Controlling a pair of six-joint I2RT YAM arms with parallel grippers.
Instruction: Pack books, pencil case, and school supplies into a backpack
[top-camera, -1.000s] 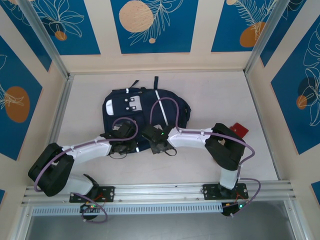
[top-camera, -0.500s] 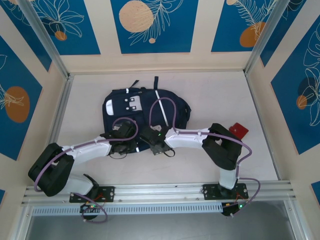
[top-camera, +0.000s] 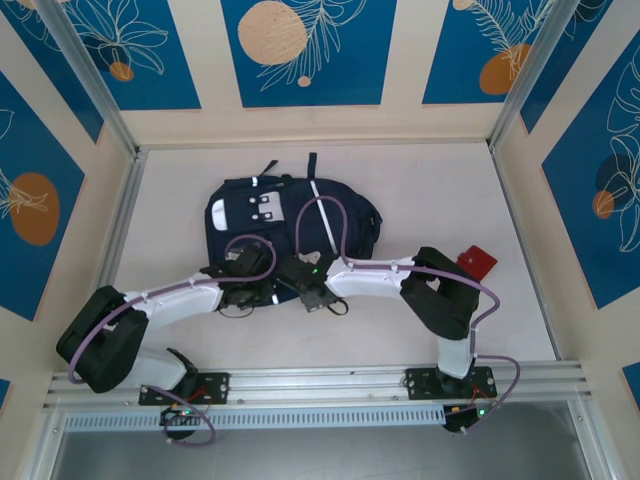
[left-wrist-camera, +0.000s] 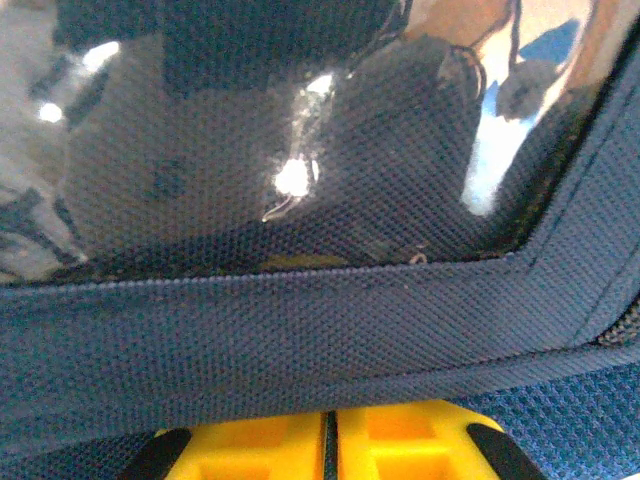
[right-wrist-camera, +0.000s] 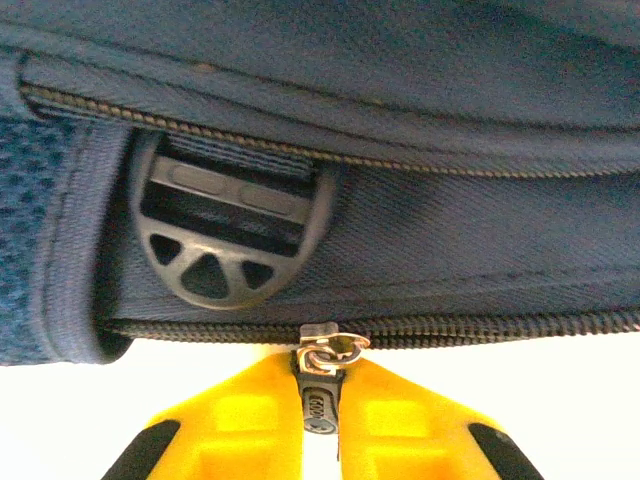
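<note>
Right gripper (right-wrist-camera: 320, 385) had closed onto the black zipper pull (right-wrist-camera: 319, 408).
Left gripper (left-wrist-camera: 325, 442) sat shut against the navy fabric backpack (top-camera: 250, 205).

We see a robot test cell, more lab than home: a pale tabletop (top-camera: 420, 190) boxed in by cream panels with blue floral prints (top-camera: 308, 50), aluminium posts (top-camera: 85, 75) at the corners, and a left arm (top-camera: 170, 300) and right arm (top-camera: 375, 278) bolted to a metal rail (top-camera: 320, 382) along the near edge
</note>
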